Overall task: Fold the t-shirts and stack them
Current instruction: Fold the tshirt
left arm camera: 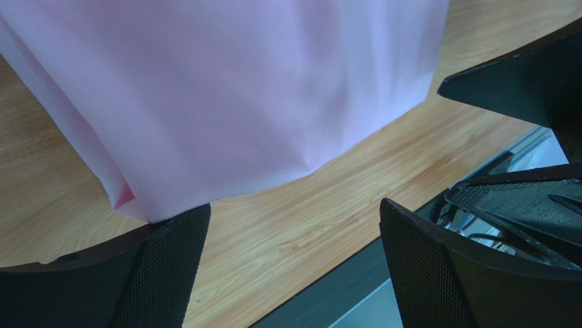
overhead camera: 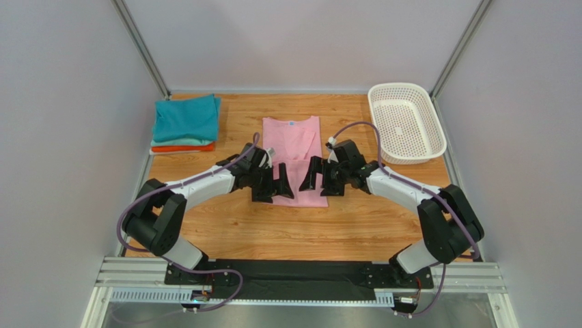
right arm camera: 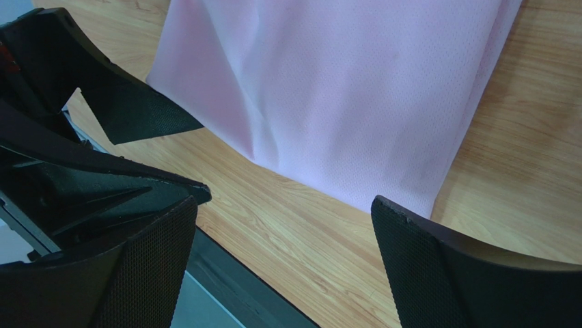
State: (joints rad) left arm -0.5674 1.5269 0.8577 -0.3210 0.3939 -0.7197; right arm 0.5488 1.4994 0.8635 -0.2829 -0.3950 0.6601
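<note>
A light pink t-shirt (overhead camera: pixel 295 147) lies folded into a narrow strip in the middle of the table, neck label at the far end. Both grippers hover over its near end. My left gripper (overhead camera: pixel 276 188) stands open at the shirt's near left corner, nothing between its fingers; in the left wrist view the pink t-shirt (left arm camera: pixel 232 96) lies just beyond the left gripper (left arm camera: pixel 294 253). My right gripper (overhead camera: pixel 315 179) stands open at the near right corner, holding nothing; the pink t-shirt (right arm camera: pixel 341 89) fills the top of the right wrist view above the right gripper (right arm camera: pixel 283 253).
A stack of folded t-shirts (overhead camera: pixel 186 123), teal on top, pale mint and orange beneath, sits at the far left. A white perforated basket (overhead camera: pixel 406 121) stands at the far right. The table's near edge and black rail (overhead camera: pixel 300 277) lie across a stretch of bare table from the grippers.
</note>
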